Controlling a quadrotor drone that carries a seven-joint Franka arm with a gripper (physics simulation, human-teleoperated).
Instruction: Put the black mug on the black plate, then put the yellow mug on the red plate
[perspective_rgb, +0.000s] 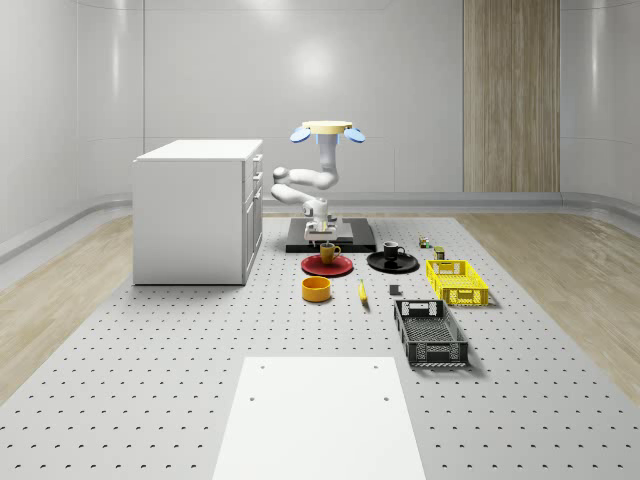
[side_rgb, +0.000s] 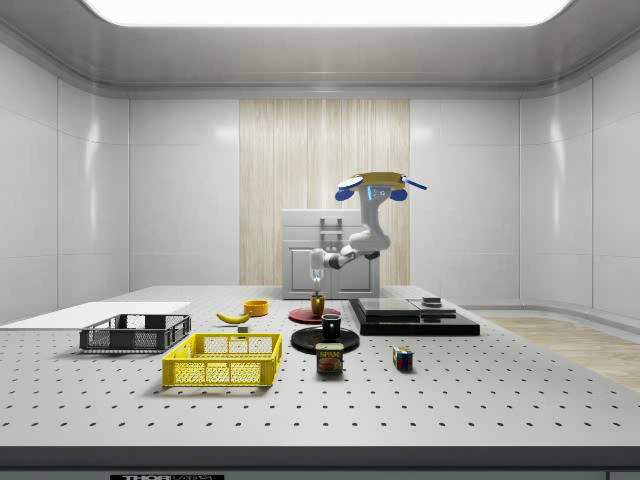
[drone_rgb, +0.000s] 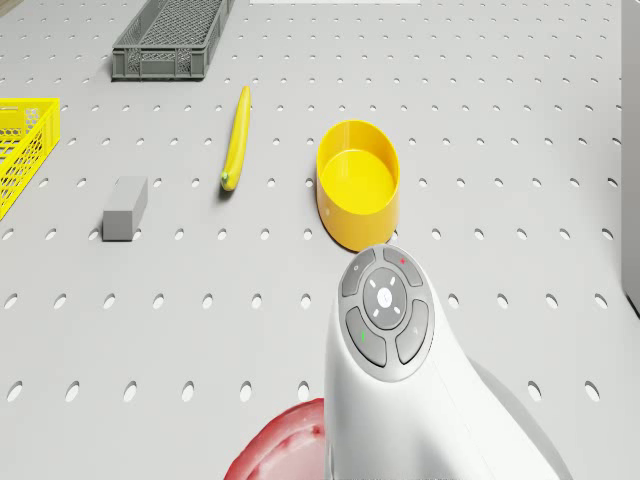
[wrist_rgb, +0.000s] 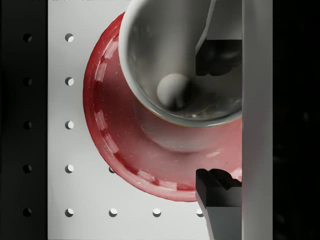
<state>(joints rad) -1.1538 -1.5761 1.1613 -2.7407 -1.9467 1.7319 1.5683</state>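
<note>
The black mug (perspective_rgb: 392, 250) already stands on the black plate (perspective_rgb: 393, 263), to the right in the whole-scene view, so the first half of the task looks finished and the work is now on the second. The yellow mug (perspective_rgb: 329, 253) sits upright on the red plate (perspective_rgb: 327, 265), just left of the black pair. The drone (perspective_rgb: 327, 130) hovers above the far side of the worktop (perspective_rgb: 150, 340), over the dark platform (perspective_rgb: 345, 236) behind the plates, with its arm bent down toward the red plate. The end effector (perspective_rgb: 321, 232) hangs directly above the yellow mug — in the wrist view its fingers (wrist_rgb: 218, 192) stand spread, one dipping inside the rim and the other outside over the plate, not pressing the wall, so the mug appears released. My judgement is that the placing step is at its end; what the next move calls for is a straight lift upward, keeping the inner finger clear of the rim so the mug is not tipped or dragged off the plate. A yellow bowl (drone_rgb: 358, 195) and a banana (drone_rgb: 235, 138) lie nearer, well apart from this.
</note>
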